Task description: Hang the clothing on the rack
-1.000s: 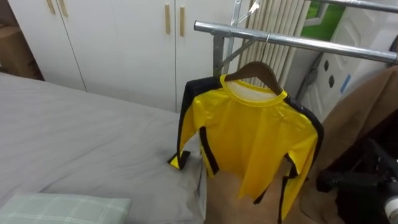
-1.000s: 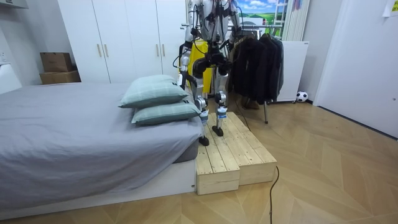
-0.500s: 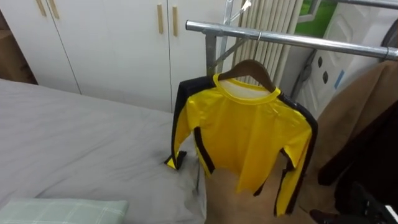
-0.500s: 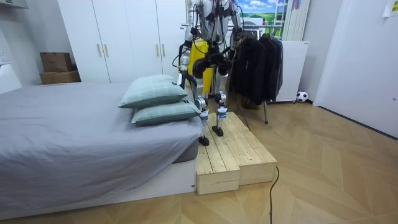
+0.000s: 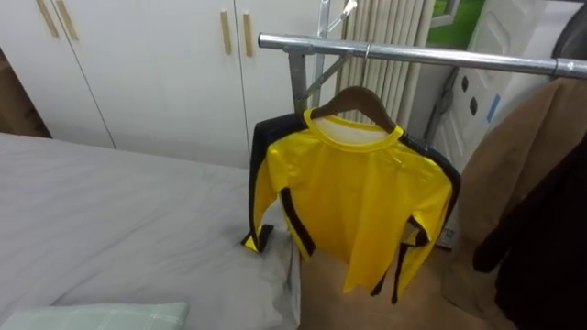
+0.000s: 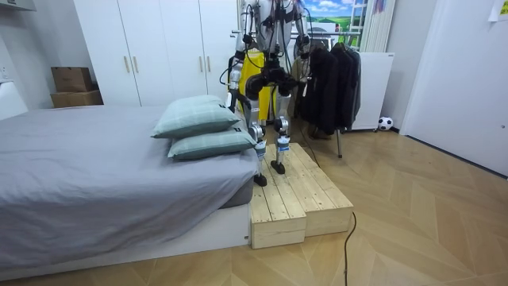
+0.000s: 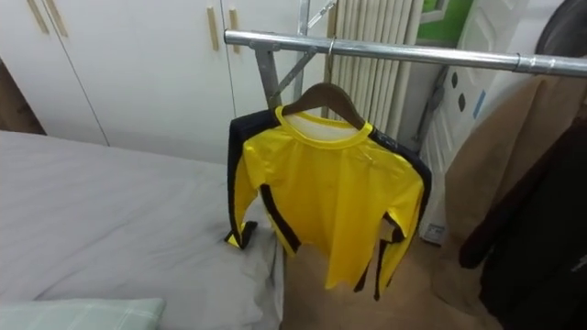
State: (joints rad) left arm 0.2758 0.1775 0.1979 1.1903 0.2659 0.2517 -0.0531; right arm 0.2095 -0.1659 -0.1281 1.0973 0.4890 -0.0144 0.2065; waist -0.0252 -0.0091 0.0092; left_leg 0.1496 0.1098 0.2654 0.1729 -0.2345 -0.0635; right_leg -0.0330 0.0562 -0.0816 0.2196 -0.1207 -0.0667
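Left eye view has the yellow shirt [image 5: 353,206] on its wooden hanger [image 5: 356,99], hooked over the metal rail [image 5: 440,58] close to the upright post, with nothing gripping it. The sleeve on the bed's side dangles just beside the corner of the bed [image 5: 110,220], and brown and dark coats [image 5: 537,211] crowd the other side. In the room view the robot stands on the wooden platform [image 6: 302,195] facing the rack. Its left hand [image 6: 234,83] and right hand [image 6: 297,73] are too small there to tell whether they are open or closed. I judge 2 risks: an arm brushing the shirt could swing the hook off the rail, and a careless backward step could miss the platform's edge.
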